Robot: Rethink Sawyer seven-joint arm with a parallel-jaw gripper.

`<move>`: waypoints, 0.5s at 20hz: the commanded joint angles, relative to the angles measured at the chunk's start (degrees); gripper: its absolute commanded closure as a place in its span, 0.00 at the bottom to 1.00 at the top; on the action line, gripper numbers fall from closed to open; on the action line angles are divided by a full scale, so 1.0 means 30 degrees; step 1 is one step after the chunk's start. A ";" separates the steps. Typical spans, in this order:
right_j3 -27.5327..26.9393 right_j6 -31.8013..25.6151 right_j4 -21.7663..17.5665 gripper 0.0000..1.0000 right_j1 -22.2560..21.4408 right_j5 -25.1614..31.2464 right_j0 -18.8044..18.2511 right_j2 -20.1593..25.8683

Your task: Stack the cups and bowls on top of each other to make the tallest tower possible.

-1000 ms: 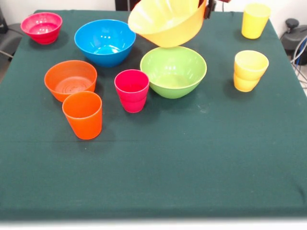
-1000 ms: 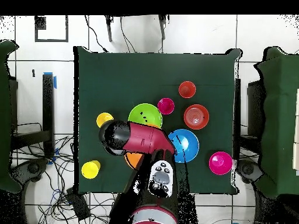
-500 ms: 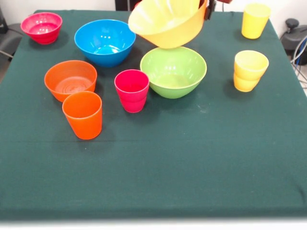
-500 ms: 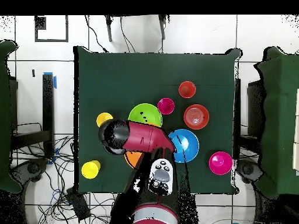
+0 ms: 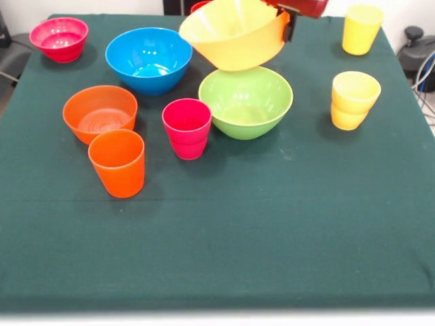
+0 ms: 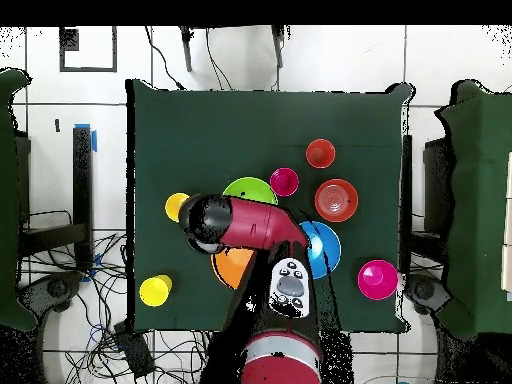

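Hanging tilted above the green bowl (image 5: 245,101), the large yellow bowl (image 5: 232,34) is held at its right rim by the claw (image 5: 291,22), which is closed on that rim in the front view. Compared with the pictures from a moment ago, the yellow bowl has been carried slightly lower and a touch to the left, so that its underside now sits just over the far rim of the green bowl; whether the two touch cannot be told. In the overhead view the arm (image 6: 245,222) has swung across the green bowl, covering much of it.

This shift is judged as the approach to a placement: the yellow bowl is being brought onto the green one as the second piece of the tower, which is not yet begun. Because the carried bowl is wider than its base and still tilted, it is likely to need levelling and centring before release, or it may slide off.

Everything else on the bench (image 5: 272,224) is unmoved: the blue bowl (image 5: 149,60), the orange bowl (image 5: 100,113), the pink bowl (image 5: 58,39), the orange cup (image 5: 117,163), the pink cup (image 5: 187,128), and the yellow cups (image 5: 353,100) at the right.
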 commanded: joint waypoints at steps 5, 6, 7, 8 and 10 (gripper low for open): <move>-0.1684 -0.1434 -0.1611 1.00 0.1060 0.0982 -0.0709 0.2468; -0.1817 -0.1441 -0.1634 1.00 0.1055 0.1222 -0.0729 0.2487; -0.2005 -0.1498 -0.1687 1.00 0.1057 0.1456 -0.0749 0.2500; -0.2065 -0.1535 -0.1691 1.00 0.1016 0.1650 -0.0792 0.2542; -0.2303 -0.1593 -0.1752 1.00 0.1112 0.1771 -0.0839 0.2610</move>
